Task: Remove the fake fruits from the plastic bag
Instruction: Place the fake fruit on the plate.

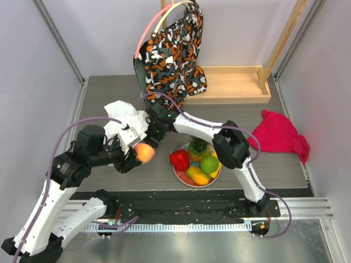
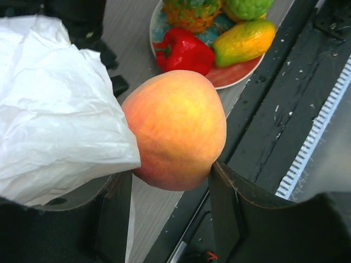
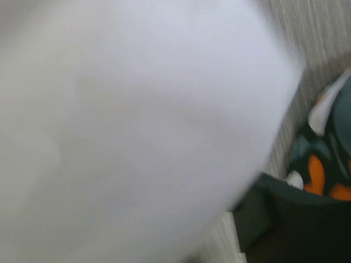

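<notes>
1. Pinching a smooth, glossy peach (image 2: 174, 129), the left gripper (image 2: 170, 181) has its two dark fingers pressed against the fruit's lower sides.
2. Round and orange-pink with a yellow blush, the peach is out of the bag and sits at 9 o'clock from the plate (image 1: 178, 176) in the top view.
3. The plastic bag (image 2: 55, 109) is thin, white and deeply crinkled. It touches the peach at its 9 o'clock in the left wrist view.
4. The left arm reaches in from 7 o'clock, bent at the elbow.
5. The right arm folds over the plate and stretches toward 10 o'clock, with the right gripper (image 1: 149, 130) at the bag. Blurred white plastic fills its wrist view, so I cannot tell whether its fingers are spread or closed.
6. On the round plate lie a shiny red pepper (image 1: 179, 159), a knobbly pineapple (image 1: 198, 149), a bumpy green fruit (image 1: 209, 164) and a yellow-green mango (image 1: 198, 176).
7. A soft red cloth (image 1: 279, 134) lies at 2 o'clock from the plate.
</notes>
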You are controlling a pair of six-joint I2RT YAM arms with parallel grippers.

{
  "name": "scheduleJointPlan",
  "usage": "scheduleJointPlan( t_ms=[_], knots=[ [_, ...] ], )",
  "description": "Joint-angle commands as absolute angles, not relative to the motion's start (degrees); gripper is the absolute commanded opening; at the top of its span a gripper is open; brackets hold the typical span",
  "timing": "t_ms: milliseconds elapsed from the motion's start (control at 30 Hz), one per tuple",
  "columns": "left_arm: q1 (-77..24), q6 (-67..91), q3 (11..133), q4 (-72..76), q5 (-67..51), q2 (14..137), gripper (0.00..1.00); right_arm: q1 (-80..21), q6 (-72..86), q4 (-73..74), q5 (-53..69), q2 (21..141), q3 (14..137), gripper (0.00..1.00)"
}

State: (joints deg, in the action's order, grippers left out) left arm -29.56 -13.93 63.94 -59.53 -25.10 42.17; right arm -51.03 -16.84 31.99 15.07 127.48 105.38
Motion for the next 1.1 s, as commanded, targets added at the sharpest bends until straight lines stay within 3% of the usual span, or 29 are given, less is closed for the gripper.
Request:
scheduleJointPlan(
  t_ms=[0,200,333,467,600,733,867,1067],
  knots=[
    [-28.7,-17.0,63.3,-62.0,-19.7,38.9,0.0,-51.1,-22.3,34.4,15.3,114.9,104.1,0.84],
    [-28.0,-19.1,62.3,-62.4,-10.8,38.1,0.0,-49.6,-27.1,40.8,22.7,109.3,104.1,0.97],
    [-26.1,-20.4,62.2,-61.3,-5.9,38.9,0.0,-49.3,-32.6,49.7,35.3,105.6,104.9,0.98],
    [-24.1,-19.2,63.2,-61.6,-8.7,40.8,0.0,-49.2,-36.8,60.3,43.4,107.0,110.2,1.0],
    [-21.6,-17.2,64.1,-61.9,-12.0,42.4,0.0,-49.1,-41.9,71.6,45.3,107.3,116.0,1.0],
    [-17.9,-15.2,66.6,-62.9,-15.0,46.0,0.0,-47.7,-43.5,72.4,41.4,103.6,113.8,1.0],
    [-16.6,-14.1,67.7,-62.1,-18.4,47.5,0.0,-46.6,-42.7,72.3,47.8,101.3,115.3,0.93],
    [-15.6,-14.3,70.0,-63.7,-27.2,48.0,0.0,-46.9,-23.8,52.8,51.6,101.2,111.4,0.85]
  ],
)
